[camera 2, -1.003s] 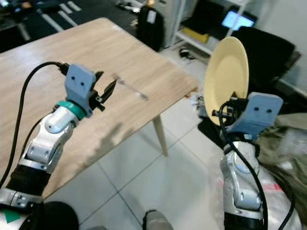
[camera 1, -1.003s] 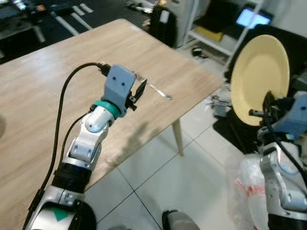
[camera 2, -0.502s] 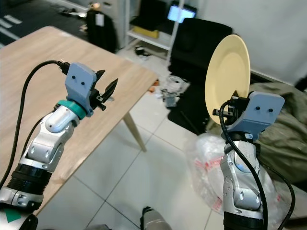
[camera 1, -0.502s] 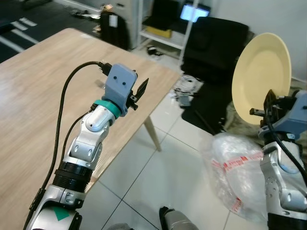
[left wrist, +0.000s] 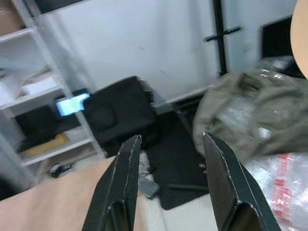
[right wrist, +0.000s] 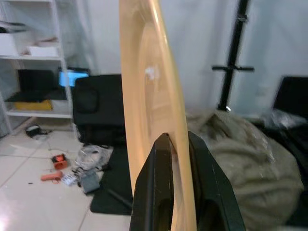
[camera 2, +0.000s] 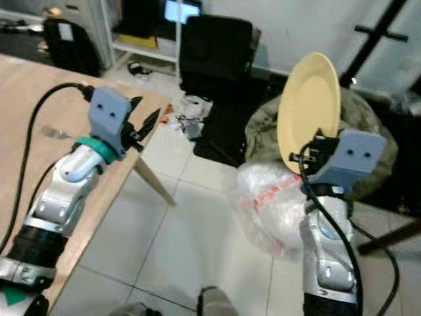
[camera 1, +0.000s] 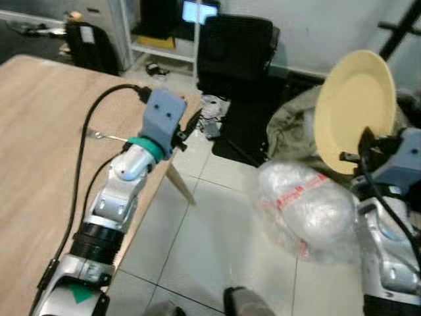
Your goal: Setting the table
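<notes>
Plate yellow, held upright on edge off table, over floor; right gripper pinches rim. Looks stiff, smooth, likely slippery; rim grip best. Left gripper empty, fingers apart, at table corner. Fork near edge.

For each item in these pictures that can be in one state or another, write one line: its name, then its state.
Left gripper: open, empty, raised over the table's edge.
Right gripper: shut on the plate's rim.
Yellow plate: held on edge, upright, off the table.
Fork: lying flat on the table.
Wooden table: no plate on it yet.
Screen: lit.
</notes>
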